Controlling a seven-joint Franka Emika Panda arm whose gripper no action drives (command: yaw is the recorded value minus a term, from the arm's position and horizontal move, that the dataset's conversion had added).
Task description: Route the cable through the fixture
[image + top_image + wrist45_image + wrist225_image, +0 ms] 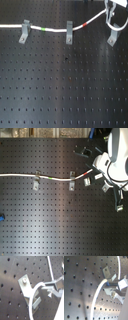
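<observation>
The white cable comes in from the first exterior view's left and passes through two grey fixture clips. Its green band lies between them. Its red band lies just past the second clip, where the cable rises toward my gripper at the top right. A third clip stands below the gripper with a loop of cable hanging near it. In the second exterior view the gripper sits just past the red band. In both wrist views the cable curves into the shut fingers, near a clip.
All of this sits on a black perforated board. In the second exterior view another grey clip stands at the right, black brackets at the back, and a small blue object at the left edge. The white arm fills the upper right.
</observation>
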